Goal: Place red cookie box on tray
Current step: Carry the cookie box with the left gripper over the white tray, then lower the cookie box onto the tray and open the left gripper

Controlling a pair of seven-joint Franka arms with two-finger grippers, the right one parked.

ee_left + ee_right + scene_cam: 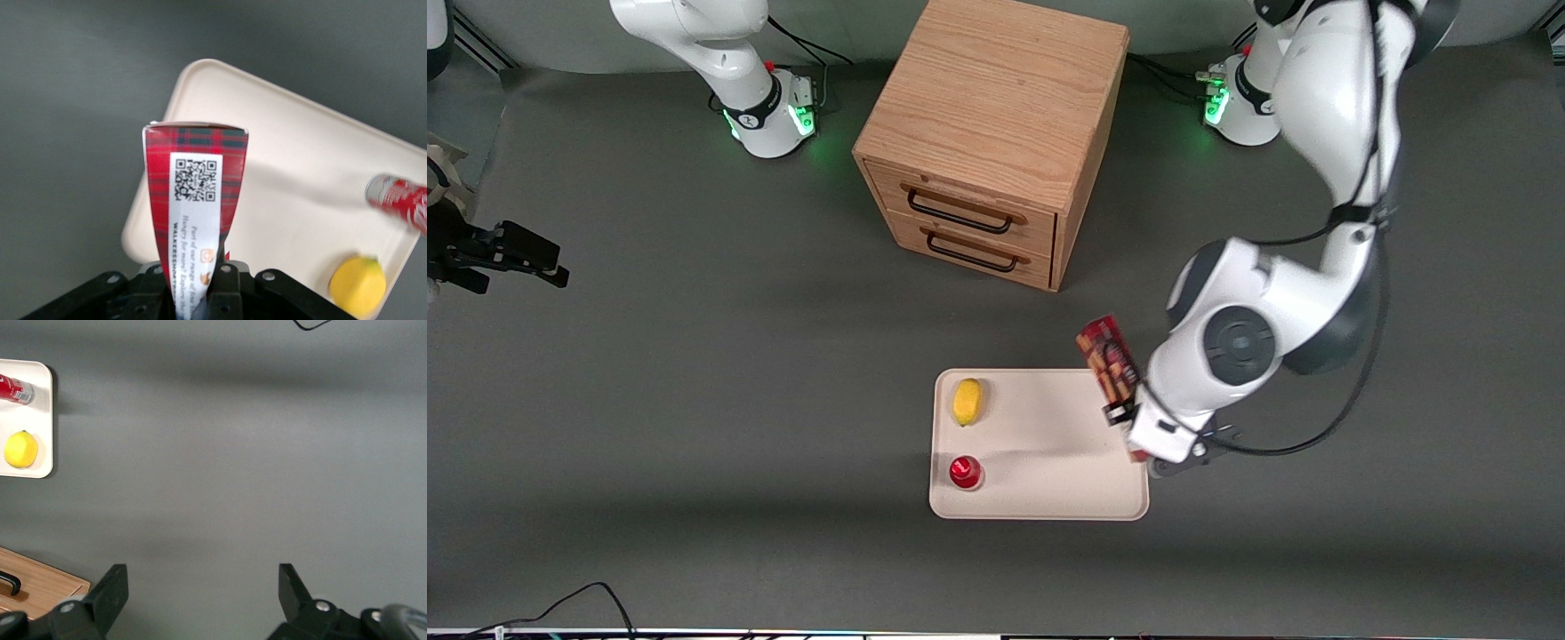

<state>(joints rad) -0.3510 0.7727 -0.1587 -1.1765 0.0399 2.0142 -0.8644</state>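
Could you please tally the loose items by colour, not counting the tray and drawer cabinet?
Red: 2, the red cookie box held in the left end effector above the tray edge, and a small can on it
Yellow: 1, a lemon
Total: 3

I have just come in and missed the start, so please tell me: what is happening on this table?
The left arm's gripper is shut on the red cookie box and holds it in the air over the edge of the tray at the working arm's end. The box is not yet set down. A lemon and a small red can already lie on the tray.
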